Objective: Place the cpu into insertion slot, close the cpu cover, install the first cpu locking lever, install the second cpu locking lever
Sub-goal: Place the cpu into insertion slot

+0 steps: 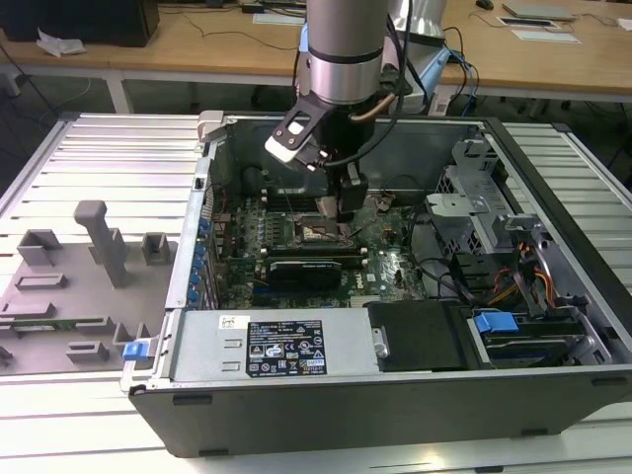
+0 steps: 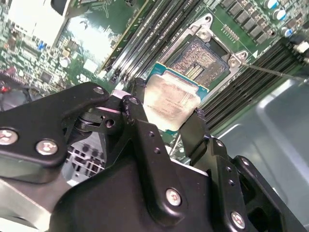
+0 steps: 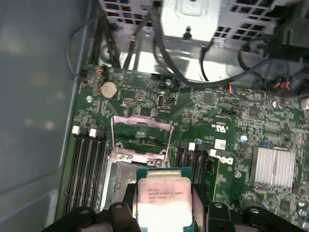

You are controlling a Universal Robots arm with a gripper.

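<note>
My gripper (image 2: 166,108) is shut on the cpu (image 2: 171,101), a flat square chip with a pale metal top on a green edge. One black finger (image 2: 137,108) presses on each of two opposite sides. In the second wrist view the chip hangs a little above the board and beside the insertion slot (image 2: 200,58), whose tan contact field lies bare. In the first wrist view the cpu (image 3: 164,198) covers part of the slot (image 3: 118,179). The cpu cover (image 3: 137,155) stands flipped up at the slot's far side. In the exterior view the gripper (image 1: 346,205) hovers over the slot (image 1: 321,234).
The green board lies inside an open computer case (image 1: 296,346). Rows of black memory slots (image 3: 87,164) flank the socket. A thin metal rod (image 2: 275,72) sticks out beside it. A long black card (image 1: 306,269), a silver heatsink (image 3: 273,166) and loose cables (image 3: 203,72) are nearby.
</note>
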